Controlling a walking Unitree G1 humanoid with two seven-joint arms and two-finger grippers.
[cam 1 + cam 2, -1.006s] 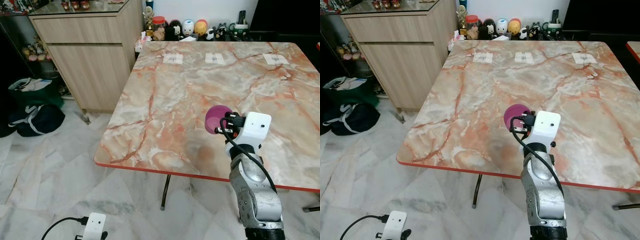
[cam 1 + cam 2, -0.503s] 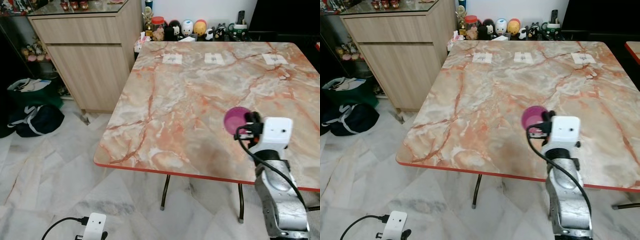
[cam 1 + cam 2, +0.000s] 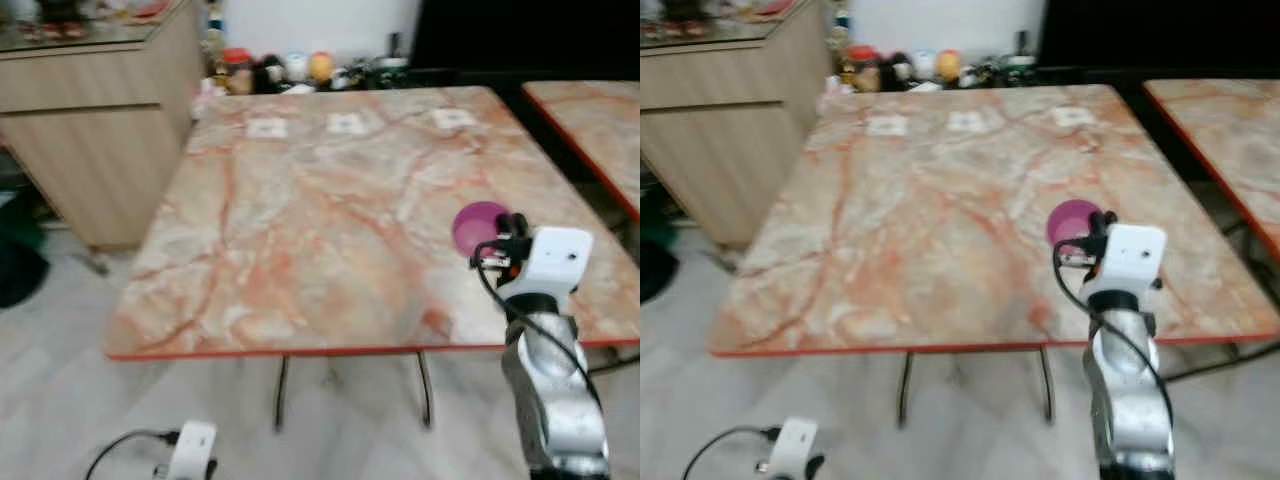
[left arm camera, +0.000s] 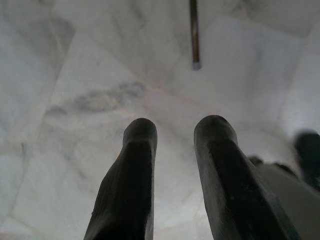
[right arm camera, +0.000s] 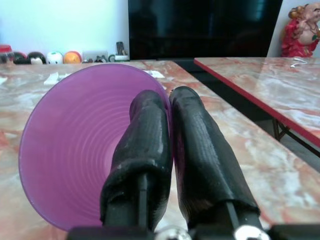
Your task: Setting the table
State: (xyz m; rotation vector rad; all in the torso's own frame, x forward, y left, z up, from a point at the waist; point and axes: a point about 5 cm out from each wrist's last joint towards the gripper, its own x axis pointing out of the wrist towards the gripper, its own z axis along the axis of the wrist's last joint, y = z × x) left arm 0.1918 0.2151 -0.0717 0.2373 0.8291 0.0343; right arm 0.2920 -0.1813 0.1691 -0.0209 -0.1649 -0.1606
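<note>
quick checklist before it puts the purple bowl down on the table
1. Grip on the purple bowl: ok. The right gripper pinches its rim, one finger inside, one outside.
2. Bowl over the marble table: ok, above the near right part.
3. Landing spot: ok, bare marble under and around the bowl.
4. Margin from the table's near edge: cannot tell, the bowl looks fairly close to it.
5. Bowl attitude: not ok, it is held on its side, opening toward the wrist camera.
6. Left gripper: ok, open, hanging idle over the floor.
</note>
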